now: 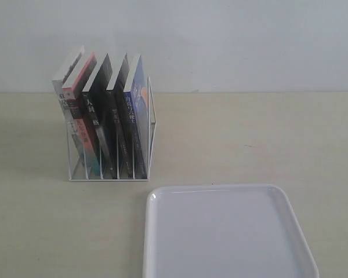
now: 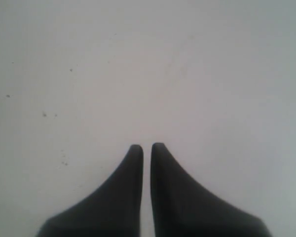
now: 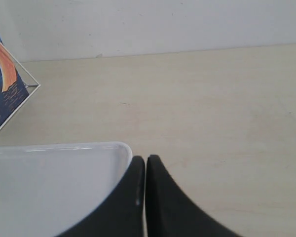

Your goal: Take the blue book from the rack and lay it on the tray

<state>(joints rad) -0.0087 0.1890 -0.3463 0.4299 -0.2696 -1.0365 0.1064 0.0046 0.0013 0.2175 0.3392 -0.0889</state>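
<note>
The white wire rack (image 1: pixel 151 124) stands on the table at the left and holds several upright books. The blue book (image 1: pixel 138 116) is the rightmost one, blue spine facing forward; its blue cover with the orange crescent (image 3: pixel 5 81) shows at the edge of the right wrist view. The white tray (image 1: pixel 226 231) lies flat in front, to the right of the rack, and its corner (image 3: pixel 116 150) shows beside my right gripper (image 3: pixel 145 159), which is shut and holds nothing. My left gripper (image 2: pixel 146 146) is shut over a plain pale surface. Neither gripper appears in the exterior view.
Black-spined books (image 1: pixel 98 116) and a pink-and-teal-spined book (image 1: pixel 75 110) fill the rack's other slots. A pale wall (image 1: pixel 220 40) rises behind the beige table (image 1: pixel 249 139).
</note>
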